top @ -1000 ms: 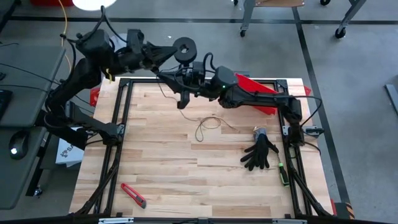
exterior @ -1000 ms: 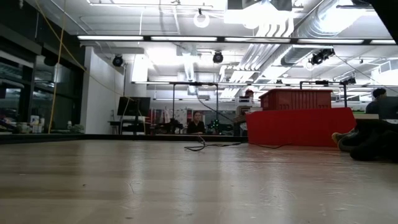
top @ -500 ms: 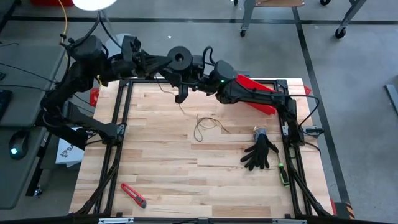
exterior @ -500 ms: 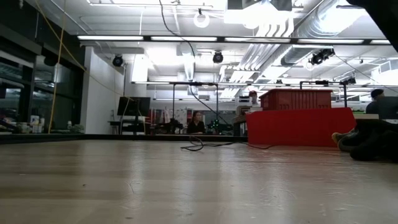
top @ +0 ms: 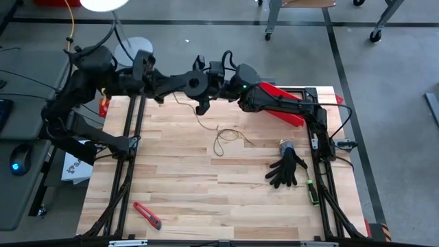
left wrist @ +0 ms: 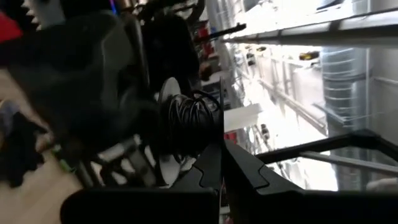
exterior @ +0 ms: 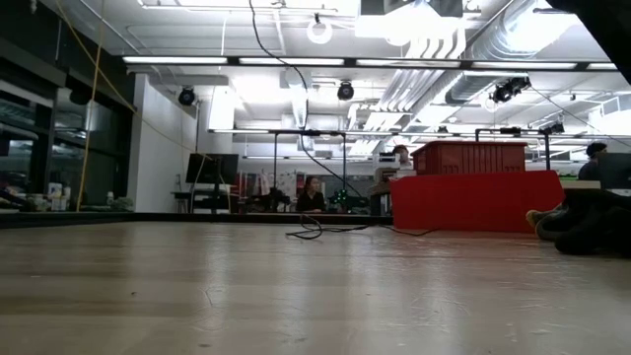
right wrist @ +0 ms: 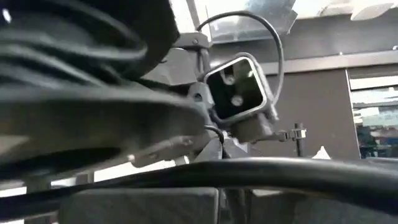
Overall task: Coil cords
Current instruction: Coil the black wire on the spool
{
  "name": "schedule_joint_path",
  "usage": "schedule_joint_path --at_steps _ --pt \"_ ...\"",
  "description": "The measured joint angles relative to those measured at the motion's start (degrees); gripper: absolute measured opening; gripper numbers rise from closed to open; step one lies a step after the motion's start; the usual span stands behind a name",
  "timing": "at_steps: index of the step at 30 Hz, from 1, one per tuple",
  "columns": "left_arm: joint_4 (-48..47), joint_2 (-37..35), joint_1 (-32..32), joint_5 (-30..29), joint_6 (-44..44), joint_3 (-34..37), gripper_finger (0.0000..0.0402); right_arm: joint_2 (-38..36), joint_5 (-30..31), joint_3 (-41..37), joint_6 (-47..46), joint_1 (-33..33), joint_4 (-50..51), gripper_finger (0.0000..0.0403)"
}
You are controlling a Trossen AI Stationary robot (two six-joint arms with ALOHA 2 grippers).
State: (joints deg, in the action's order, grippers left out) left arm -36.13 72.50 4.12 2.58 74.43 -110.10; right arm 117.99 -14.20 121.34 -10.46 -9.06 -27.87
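Above the counter's (top: 206, 199) far edge, the left end effector (top: 184, 82) is clenched on the black spool (top: 194, 84). The right end effector (top: 206, 88), clenched, meets it. The thin cord (top: 223, 137) trails onto the counter.

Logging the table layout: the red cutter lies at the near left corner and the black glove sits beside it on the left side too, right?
Not quite. The cutter does lie at the near left corner, but the glove sits on the right side of the table, far from it. The high view shows this.
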Motion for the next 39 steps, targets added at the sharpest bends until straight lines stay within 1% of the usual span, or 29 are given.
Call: schedule_joint_path --at_steps 7,10,13,19,26,33,39 --pt "-7.0 -2.7 -1.7 0.5 -0.1 0.0 0.0000 0.0 -3.6 0.0 0.4 -2.0 3.6 0.0000" --pt "-11.2 -3.8 -2.1 0.5 -0.2 0.0 0.0000 0.0 -5.7 0.0 0.4 -3.0 5.4 0.0000" --pt "-16.0 -4.6 -2.4 0.2 -0.3 0.0 0.0000 -0.1 -6.5 0.0 0.3 -4.0 6.9 0.0000" --pt "-23.1 -5.3 -2.4 -1.2 -4.7 0.0 0.0000 -0.1 -9.9 0.0 0.4 -5.9 10.1 0.0000" --pt "-30.4 -5.6 -1.3 -5.9 -19.7 0.0 0.0000 -0.1 -10.8 0.0 0.5 -7.1 13.5 0.0000" --pt "-36.4 -5.7 -0.7 -14.9 -38.6 0.0 0.0000 -0.2 -12.1 0.0 0.3 -8.3 17.5 0.0000" --pt "-37.2 -5.7 -0.7 -24.6 -51.6 0.0 0.0000 -0.3 -12.4 0.0 0.0 -9.3 21.4 0.0000"
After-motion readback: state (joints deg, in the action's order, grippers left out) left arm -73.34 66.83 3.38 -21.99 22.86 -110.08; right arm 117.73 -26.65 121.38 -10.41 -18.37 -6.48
